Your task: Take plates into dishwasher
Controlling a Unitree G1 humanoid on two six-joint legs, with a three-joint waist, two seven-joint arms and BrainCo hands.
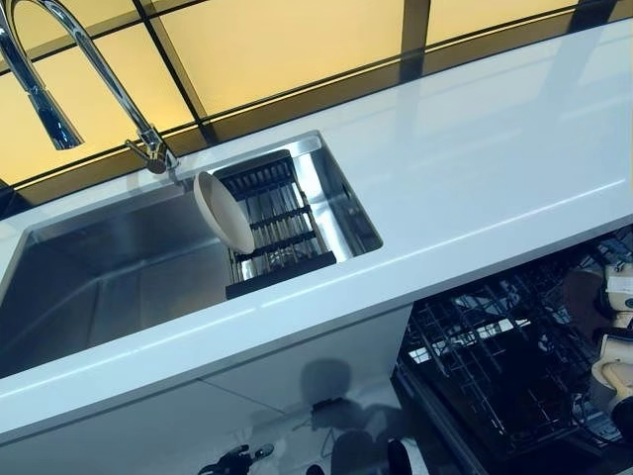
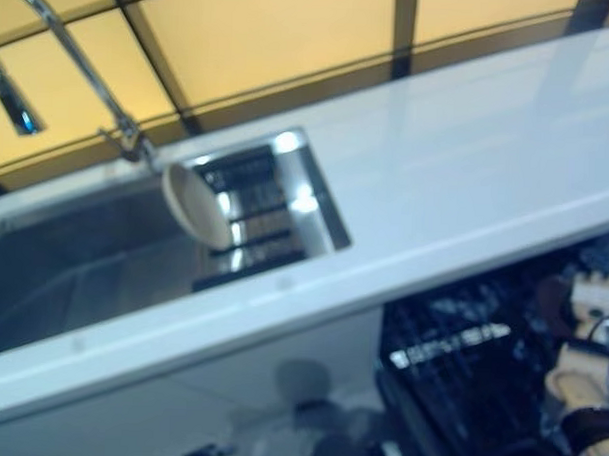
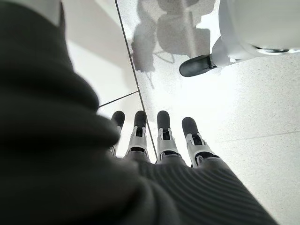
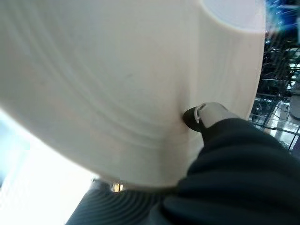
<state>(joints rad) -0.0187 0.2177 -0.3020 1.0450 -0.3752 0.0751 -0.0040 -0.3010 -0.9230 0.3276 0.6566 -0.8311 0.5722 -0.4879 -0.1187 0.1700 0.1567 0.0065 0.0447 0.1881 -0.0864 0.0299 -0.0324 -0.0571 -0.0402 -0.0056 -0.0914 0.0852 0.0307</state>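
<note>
Already pinched in the right hand point(image 4: 206, 115): a round cream ceramic plate point(image 4: 117, 79), thumb pressed on its broad face, held over the open dishwasher's dark wire rack point(image 1: 495, 366). Stiff, smooth, likely slippery and breakable; best held at the rim, lowered edge-first between tines. A second cream plate point(image 1: 224, 212) standing on edge in the black slatted drainer point(image 1: 277, 223) inside the steel sink point(image 1: 109, 287), below the chrome tap point(image 1: 89, 69). White counter edge point(image 1: 475, 158) overhanging the rack. Left hand point(image 3: 164, 136) empty, fingers straight, toward the floor.
</note>
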